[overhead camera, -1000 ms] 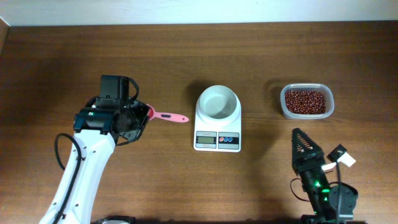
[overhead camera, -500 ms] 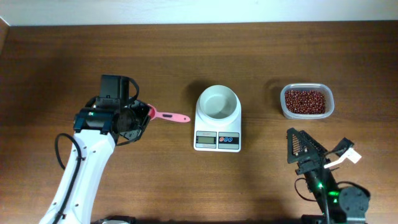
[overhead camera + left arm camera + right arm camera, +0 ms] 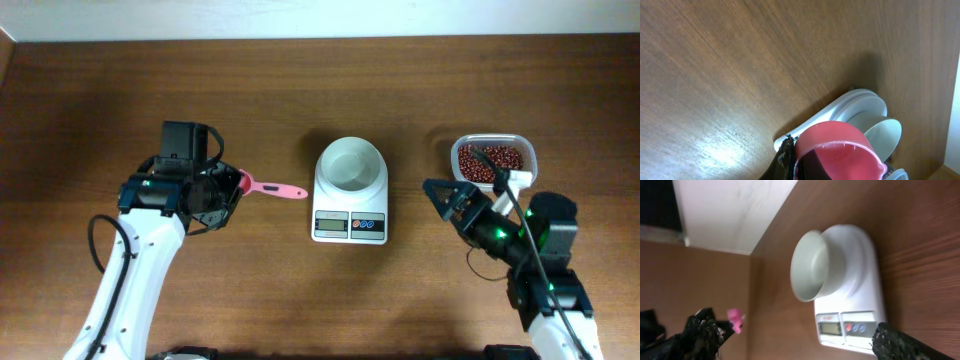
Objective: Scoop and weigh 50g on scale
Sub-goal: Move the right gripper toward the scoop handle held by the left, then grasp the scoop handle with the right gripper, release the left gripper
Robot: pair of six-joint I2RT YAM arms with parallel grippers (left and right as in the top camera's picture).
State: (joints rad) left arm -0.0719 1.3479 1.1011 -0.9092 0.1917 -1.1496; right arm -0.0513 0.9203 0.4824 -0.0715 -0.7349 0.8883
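Overhead, the left arm [image 3: 150, 235] hides the bowl end of the pink spoon [image 3: 278, 188]. The display of the scale [image 3: 349, 212] is too small to read. The right arm [image 3: 545, 225] overlaps the tub [image 3: 529, 158].

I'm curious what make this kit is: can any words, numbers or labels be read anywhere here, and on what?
No text can be read anywhere.
On the scale, the display: too small and blurred to read.
Its red and blue buttons: no legible marks.

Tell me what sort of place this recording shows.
Probably a robot test bench staged for kitchen weighing: wooden table, white digital scale, tub of red-brown beans, left arm and right arm alongside.
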